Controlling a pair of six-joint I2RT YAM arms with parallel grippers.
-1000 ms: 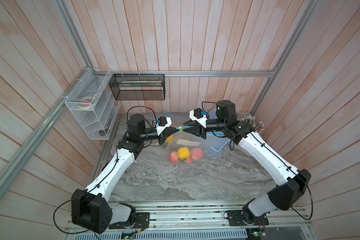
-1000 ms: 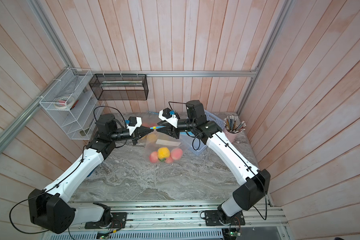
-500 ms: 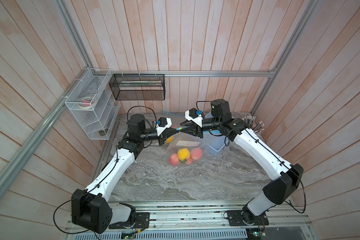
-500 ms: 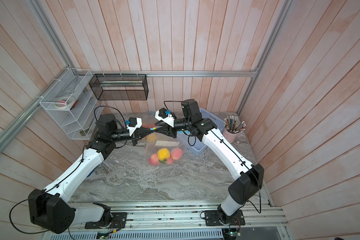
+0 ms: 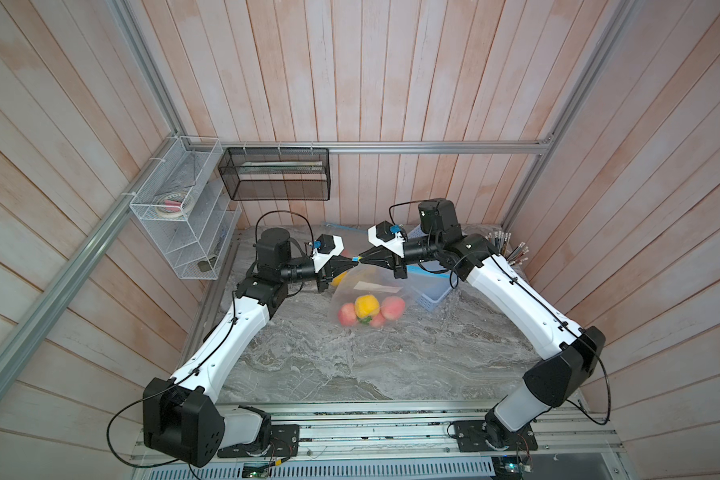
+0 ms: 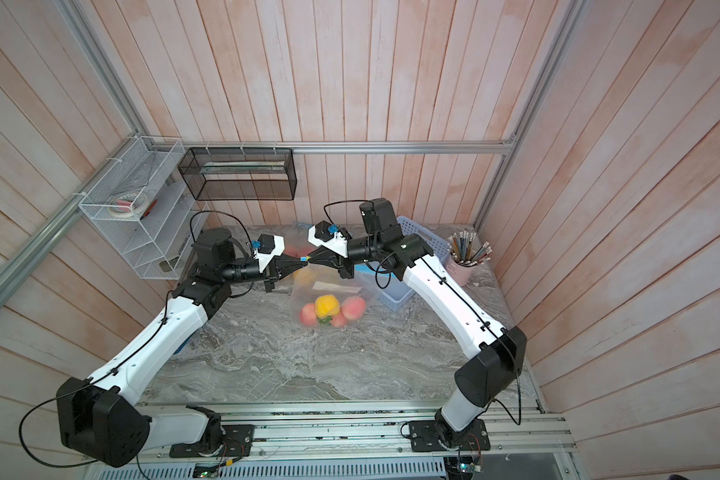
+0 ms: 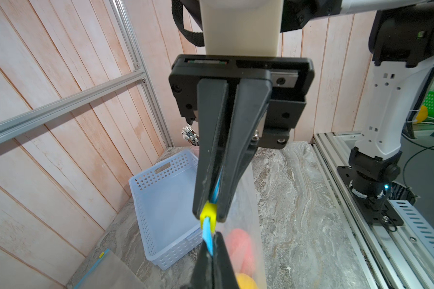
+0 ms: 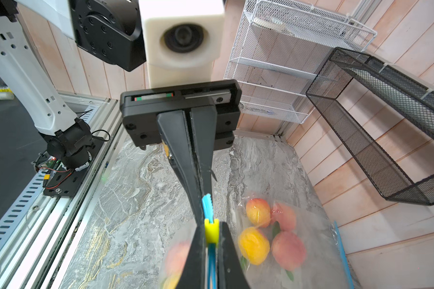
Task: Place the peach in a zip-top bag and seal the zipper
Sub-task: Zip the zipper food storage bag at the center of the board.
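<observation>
Left hand (image 5: 348, 261), right hand (image 5: 363, 259) pinch one bag (image 5: 375, 286): three peaches (image 5: 393, 307)

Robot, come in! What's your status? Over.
Both shut: left gripper on zipper end, right gripper on slider. Inside bag: peaches. Nothing blocking.

One hanging zip-top bag (image 5: 381, 286) holds three peaches (image 5: 393, 307) and one yellow fruit (image 5: 366, 304). A second bag (image 8: 311, 220) lies far. The table also bears one blue basket (image 7: 171, 255) and one pencil cup (image 6: 460, 270). The walls carry one white rack (image 5: 184, 195) and one black rack (image 5: 275, 174).
</observation>
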